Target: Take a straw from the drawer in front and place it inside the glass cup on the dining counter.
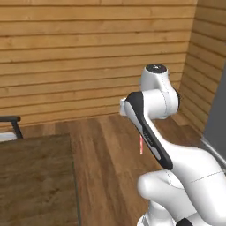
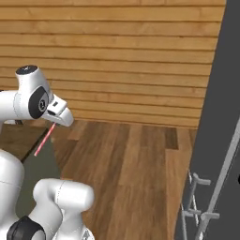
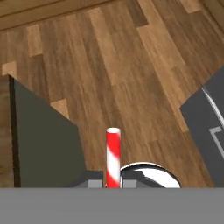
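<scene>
My gripper (image 3: pixel 113 183) is shut on the straw (image 3: pixel 113 154), a red-and-white striped stick that stands out from between the two finger tips. From the right base view the gripper (image 2: pixel 54 123) hangs in the air and the straw (image 2: pixel 44 139) slants down and left from it. A short piece of the straw (image 1: pixel 141 145) shows beside my forearm. The dining counter (image 1: pixel 35 176), dark-brown wood grain, lies at the lower left, and the straw is off its right edge, above the floor. The glass cup and the drawer are out of view.
A black-framed stool (image 1: pixel 11 126) stands at the counter's far side. The counter's dark end panel (image 3: pixel 43 140) is below and left of the hand. A tall dark grey unit with silver handles (image 2: pixel 206 187) rises on the right. Wood floor and a plank wall lie ahead.
</scene>
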